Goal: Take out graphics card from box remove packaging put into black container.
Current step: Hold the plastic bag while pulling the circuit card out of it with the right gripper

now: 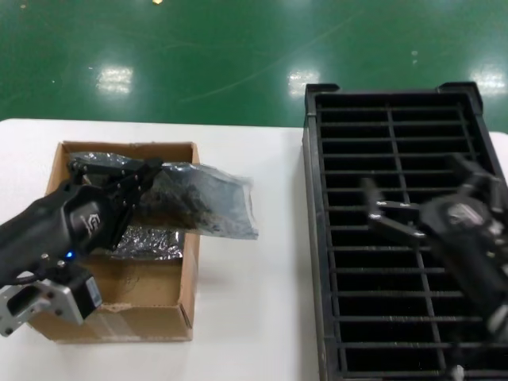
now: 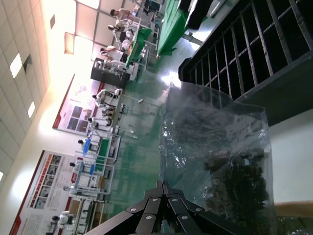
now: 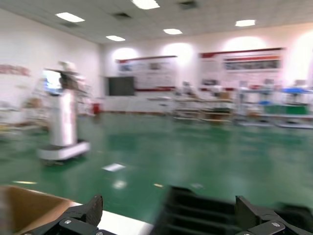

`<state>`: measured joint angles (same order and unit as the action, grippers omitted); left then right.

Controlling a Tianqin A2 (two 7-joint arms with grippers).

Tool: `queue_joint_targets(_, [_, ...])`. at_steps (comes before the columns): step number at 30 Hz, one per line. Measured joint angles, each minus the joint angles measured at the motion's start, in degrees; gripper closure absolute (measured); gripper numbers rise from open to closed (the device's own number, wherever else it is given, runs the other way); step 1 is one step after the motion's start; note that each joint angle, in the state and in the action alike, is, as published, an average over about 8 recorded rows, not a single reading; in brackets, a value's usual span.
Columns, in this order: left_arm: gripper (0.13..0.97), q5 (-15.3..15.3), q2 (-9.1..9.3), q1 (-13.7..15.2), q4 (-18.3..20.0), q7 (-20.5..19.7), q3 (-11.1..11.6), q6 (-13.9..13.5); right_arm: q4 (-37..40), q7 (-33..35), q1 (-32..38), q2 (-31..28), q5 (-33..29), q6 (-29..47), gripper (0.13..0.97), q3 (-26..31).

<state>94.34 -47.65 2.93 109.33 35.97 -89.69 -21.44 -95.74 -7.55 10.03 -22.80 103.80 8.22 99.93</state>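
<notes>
We see one box (image 1: 127, 305) on the counter (image 1: 254, 262) and one packaging (image 1: 202, 198), clamped in our left hand (image 1: 147, 176) above it. Our right hand (image 1: 397, 214) hovers apart over one black container (image 1: 381, 119).

Your box (image 1: 127, 305) sits at the table's (image 1: 254, 317) left edge; black container (image 1: 397, 238) along its right edge, well apart from it. Packaging (image 1: 202, 198) juts over the box's right wall toward table centre, pinched in your left gripper (image 1: 143, 181). Your right gripper (image 1: 401, 218) hangs over the container's middle slots, jaws apart
</notes>
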Motion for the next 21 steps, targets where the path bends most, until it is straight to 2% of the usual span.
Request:
queue_joint_targets(7, [0.957, 0.0, 0.0, 0.0, 0.0, -0.01, 0.0, 0.0, 0.83, -5.89, 6.69, -2.11, -1.66, 5.47, 0.171, 7.4])
queue_joint_targets(16, [0.957, 0.0, 0.0, 0.0, 0.0, -0.01, 0.0, 0.0, 2.57, -10.0, 10.73, -3.07, -4.65, 10.18, 0.278, 12.49])
queue_joint_targets(21, [0.957, 0.0, 0.0, 0.0, 0.0, -0.01, 0.0, 0.0, 2.8, -10.22, 10.99, -3.52, -5.59, 12.06, 0.387, 13.22])
